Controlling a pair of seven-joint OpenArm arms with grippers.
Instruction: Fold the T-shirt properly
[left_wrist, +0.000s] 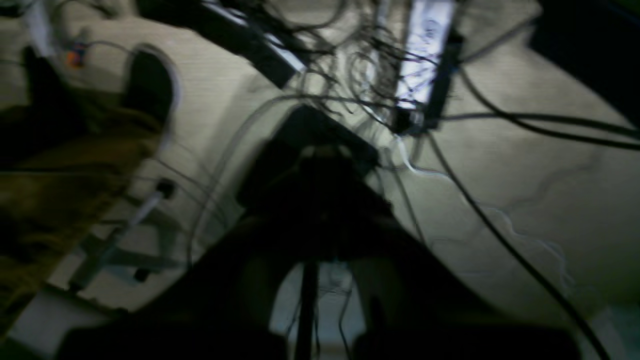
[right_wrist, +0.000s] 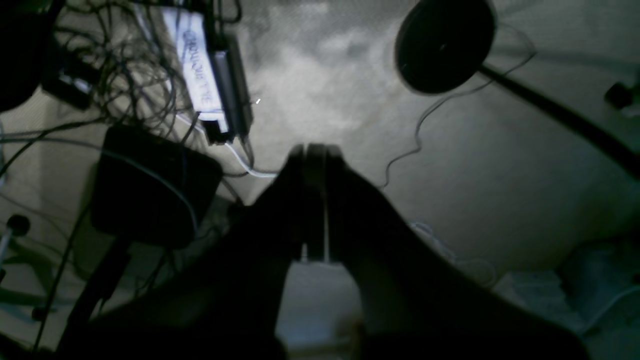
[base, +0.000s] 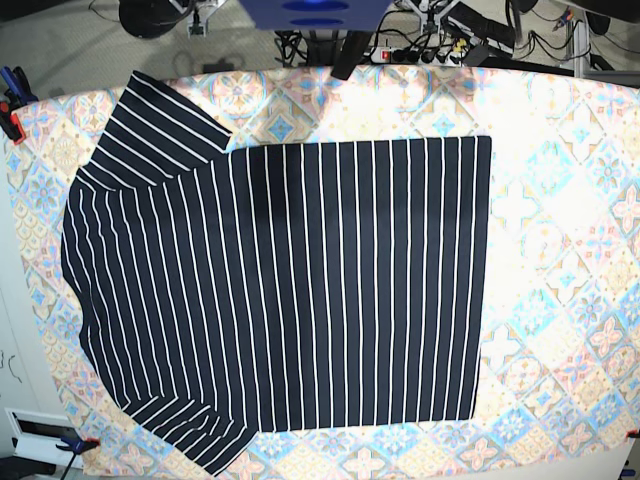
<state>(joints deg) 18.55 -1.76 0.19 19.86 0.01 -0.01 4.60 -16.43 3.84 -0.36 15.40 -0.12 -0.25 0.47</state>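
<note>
T-shirt (base: 290, 290) lies spread flat on the floral tablecloth (base: 560, 250), collar end toward the left of the base view, hem along the right edge, both sleeves splayed out at top-left and bottom-left. No fold made yet, judging by the full outline. Both grippers' tips appear at the top edge of the base view; both wrist cameras point away from the table at floor, cables (left_wrist: 360, 65) and a power strip (right_wrist: 197, 65).

Right gripper (right_wrist: 315, 200) shows its jaws pressed together with nothing between them. Left gripper (left_wrist: 315, 200) is dark and blurred; jaws look closed too, empty.

Handling guess: thin, light, limp cloth, no stiffness, so it will sag and drape from any pinch point and may drag or bunch across the tablecloth. Not fragile. Only the top layer should be pinched if a layer fold is wanted. Best holds look like the sleeve edges or the hem corners at top-right and bottom-right, one per arm, lifted together to keep the fold line straight.
</note>
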